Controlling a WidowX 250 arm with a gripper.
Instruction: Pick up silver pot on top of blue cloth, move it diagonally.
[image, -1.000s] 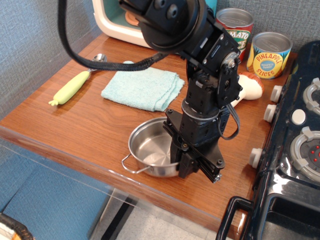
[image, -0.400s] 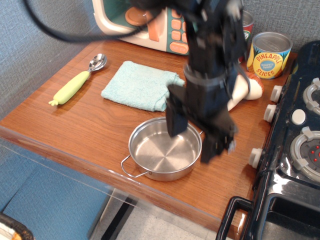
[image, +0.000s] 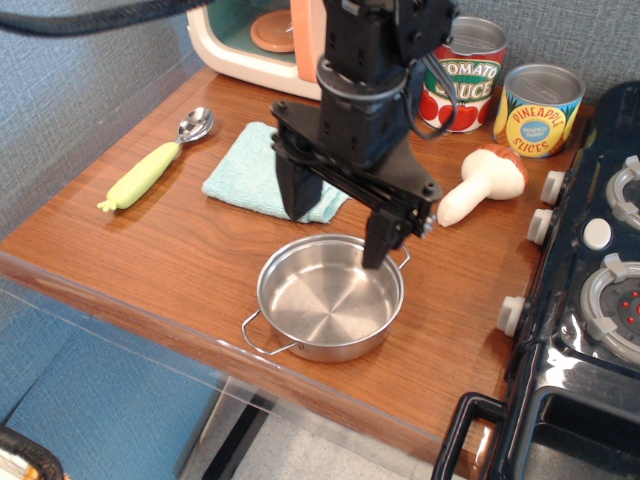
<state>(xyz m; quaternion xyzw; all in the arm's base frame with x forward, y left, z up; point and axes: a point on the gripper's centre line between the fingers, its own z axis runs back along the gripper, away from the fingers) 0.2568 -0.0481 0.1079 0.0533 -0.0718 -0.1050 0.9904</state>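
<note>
The silver pot (image: 328, 305) sits on the bare wooden table (image: 150, 250) near the front edge, empty, with a wire loop handle towards the front left. The blue cloth (image: 250, 172) lies flat behind it to the left, partly hidden by the arm. My gripper (image: 338, 228) is open and empty. It hangs above the pot's back rim, with one finger (image: 296, 190) over the cloth's front edge and the other finger (image: 383, 238) over the pot's rear rim. It touches nothing.
A spoon with a yellow-green handle (image: 150, 170) lies at the left. A toy mushroom (image: 478, 184) and two cans, tomato (image: 462, 74) and pineapple (image: 538, 109), stand at the back right. A toy oven (image: 255, 35) is at the back. A black stove (image: 590, 300) borders the right.
My gripper has let go of the pot, opened, risen and moved back to the left. The pot stays where it was on the table.
</note>
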